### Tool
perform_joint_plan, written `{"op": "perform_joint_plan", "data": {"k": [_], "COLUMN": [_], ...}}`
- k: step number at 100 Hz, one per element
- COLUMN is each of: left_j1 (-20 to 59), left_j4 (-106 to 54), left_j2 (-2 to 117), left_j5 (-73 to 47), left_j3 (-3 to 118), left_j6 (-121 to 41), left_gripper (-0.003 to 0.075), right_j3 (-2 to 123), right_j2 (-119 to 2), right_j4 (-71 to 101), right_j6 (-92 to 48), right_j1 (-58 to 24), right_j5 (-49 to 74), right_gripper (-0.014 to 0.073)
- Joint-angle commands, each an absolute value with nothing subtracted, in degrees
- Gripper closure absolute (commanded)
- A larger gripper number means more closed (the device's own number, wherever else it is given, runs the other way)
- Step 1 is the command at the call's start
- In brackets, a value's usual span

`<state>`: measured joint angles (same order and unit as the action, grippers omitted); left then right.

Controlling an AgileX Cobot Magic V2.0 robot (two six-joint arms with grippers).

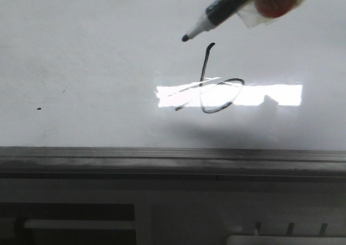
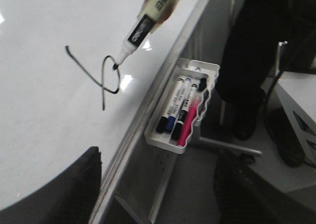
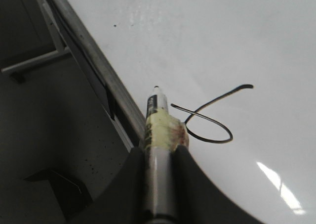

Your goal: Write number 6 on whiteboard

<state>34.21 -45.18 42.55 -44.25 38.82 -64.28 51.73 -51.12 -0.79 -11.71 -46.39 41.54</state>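
Observation:
The number 6 [image 1: 204, 77] is drawn in thin black stroke on the whiteboard [image 1: 81, 55], its loop crossing the bright glare. It also shows in the left wrist view [image 2: 85, 68] and the right wrist view [image 3: 231, 134]. My right gripper [image 3: 160, 152] is shut on a black marker [image 3: 159, 135] wrapped in yellowish tape. The marker [image 1: 221, 10] comes in from the upper right, its tip [image 1: 185, 38] just left of the stem's top. I cannot tell whether the tip touches the board. My left gripper [image 2: 158, 155] is open and empty beside the board's edge.
A grey metal rail [image 1: 162, 156] runs along the board's near edge. A white tray [image 2: 163, 142] hangs off the rail, holding several markers, black, blue and pink. A tiny black dot [image 1: 39, 108] sits at the board's left. A dark-clothed person [image 2: 256, 61] stands beyond the tray.

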Motion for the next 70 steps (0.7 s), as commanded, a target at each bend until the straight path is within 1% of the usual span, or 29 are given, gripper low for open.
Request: {"op": "perform_joint_plan", "data": {"k": [1,20,40,50,60,70], "left_j1": [34.1,34.6,39.1,40.6,41.0,41.0], "left_j4": [-50.8,-51.3,-51.1,-51.2,-51.3,-51.0], "left_j2": [46.9,53.2,57.3,58.7,59.4,59.4], "left_j5": [-45.7,-48.1,-45.4,-42.5,-40.5,-40.3], "left_j3": [43.2,47.6,49.8,49.9,49.9,49.9], "left_j6": [-70.9,-77.6,-80.8,-80.8,-80.8,-80.8], "left_gripper": [0.0269,0.0269,0.0272,0.0314,0.0377,0.0386], "right_j3": [53.6,53.6,53.6,53.6,53.6,53.6], "right_j2": [-51.8,-53.2,-53.8,-53.9,-54.4,-55.0], "right_j4": [-1.4,-1.4,-1.5,-1.5,-1.5,-1.5], "right_j6": [-15.3,-15.3,-15.7,-15.7,-15.7,-15.7], "right_j1": [-48.3,-51.3,-51.9,-51.9,-51.9,-51.9], "right_j5": [37.0,32.8,27.7,29.1,33.0,35.3], "right_gripper": [0.0638,0.0638,0.0638,0.0638,0.0638,0.0638]}}
